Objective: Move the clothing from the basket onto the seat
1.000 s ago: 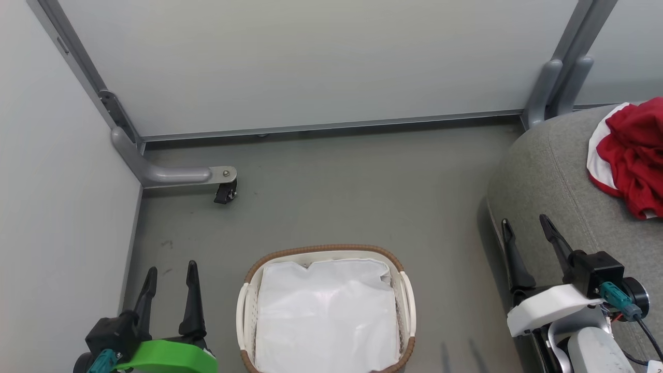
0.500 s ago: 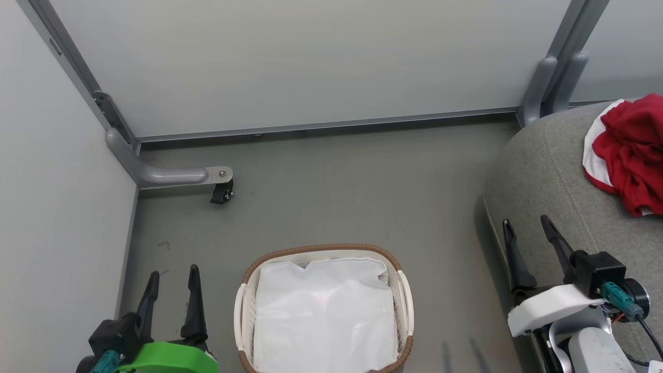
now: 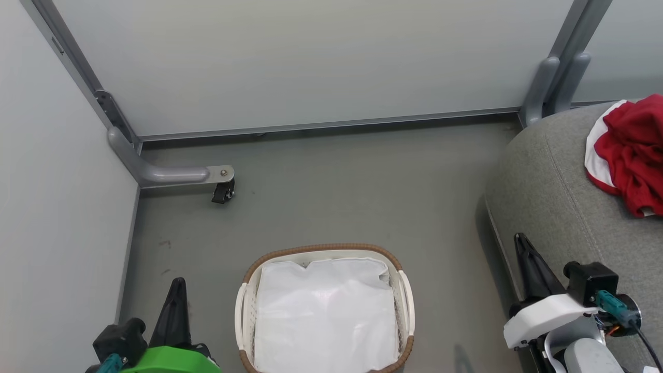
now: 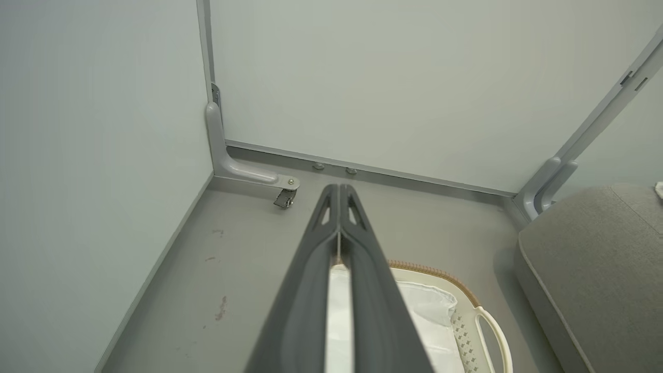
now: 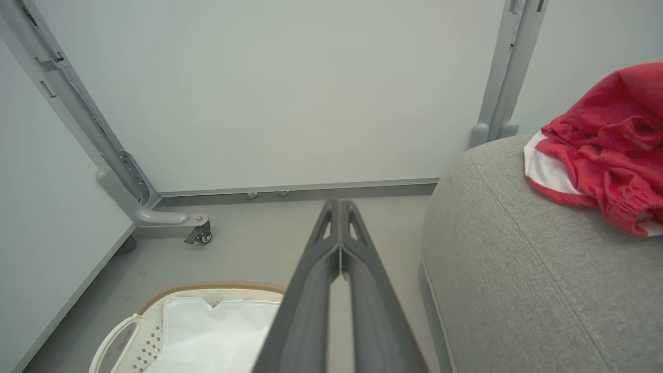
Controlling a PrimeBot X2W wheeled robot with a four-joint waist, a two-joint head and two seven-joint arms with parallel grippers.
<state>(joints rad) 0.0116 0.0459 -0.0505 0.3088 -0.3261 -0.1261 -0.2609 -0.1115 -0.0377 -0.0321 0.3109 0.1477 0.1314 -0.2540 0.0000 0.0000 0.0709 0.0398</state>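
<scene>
The red clothing [image 3: 632, 153] with a white panel lies crumpled on the grey seat [image 3: 549, 191] at the right; it also shows in the right wrist view, clothing [image 5: 606, 150] on seat [image 5: 523, 269]. The white basket [image 3: 323, 252] with its brown rim stands on the floor at bottom centre, holding just its white liner [image 3: 326, 316]. My left gripper [image 3: 177, 284] is shut and empty, left of the basket. My right gripper [image 3: 519, 239] is shut and empty beside the seat's front edge. In the wrist views the left gripper [image 4: 339, 187] and right gripper [image 5: 339, 203] have their fingers pressed together.
Pale partition walls enclose the grey floor [image 3: 336, 197] on the left and far sides. A metal foot with a black caster [image 3: 222, 192] juts out at the far left corner. A second grey post [image 3: 557, 77] stands behind the seat.
Both grippers have closed from open to shut and drawn back toward the bottom of the head view. The camera shifted slightly; basket and clothing stay put.
</scene>
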